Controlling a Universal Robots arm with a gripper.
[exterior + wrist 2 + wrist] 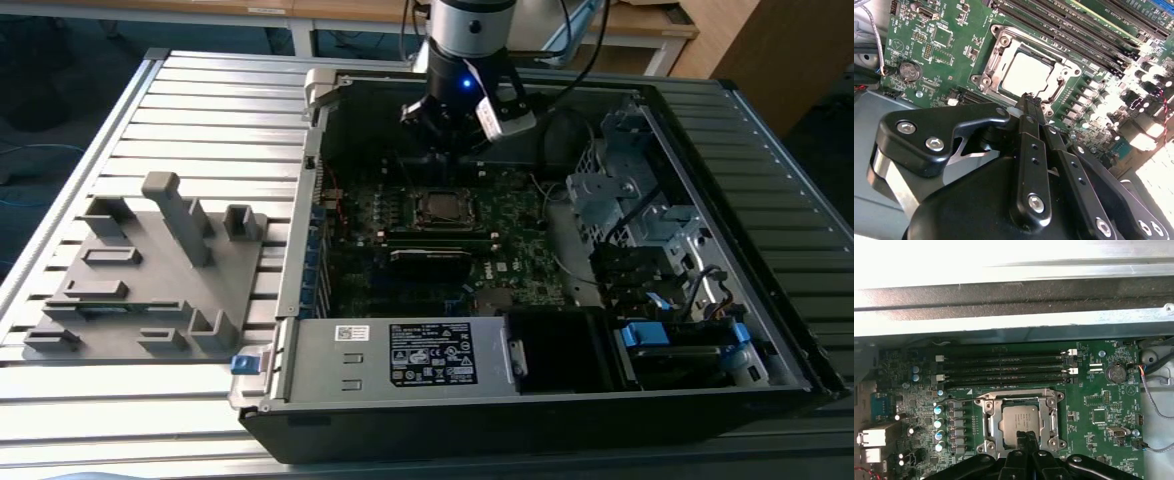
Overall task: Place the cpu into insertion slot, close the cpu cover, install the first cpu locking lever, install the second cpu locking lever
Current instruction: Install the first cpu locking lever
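Exterior view, from its left to its right:
- A grey moulded fixture [147,270] with upright posts is seen on the slatted metal table [200,110], just beside the open computer case [287,290].
- Inside the case a green motherboard [514,250] is laid flat.
- A grey power supply box [314,365] is set along the near wall. It carries a black-and-white printed label [434,355] and a smaller white barcode sticker [350,333].
- Black cables [577,115] are draped beside the arm on the exterior view's right.
- Further right, a metal drive cage [607,190] and blue plastic tabs [642,335] are noted.

The gripper [451,150] is hung above the board's far part, over the socket. Small white silk-screen print is scattered over the board in both wrist views.

In the first wrist view, black memory slots [1004,367] are seen between the case wall and the socket. A coin cell [1114,372] is seen well to one side.

The cpu [438,207] [1026,74] [1019,419] is seated in the socket. It is a flat square with a dull silver-grey top.

The cpu cover [995,60] [991,424], a shiny frame, is laid flat around the cpu, which shows through its window. Whether the locking levers are latched cannot be told.

In both wrist views the jaws are pressed together with nothing between them. The gripper's tip [1029,102] [1026,437] is placed just at the socket's edge, overlapping the frame.
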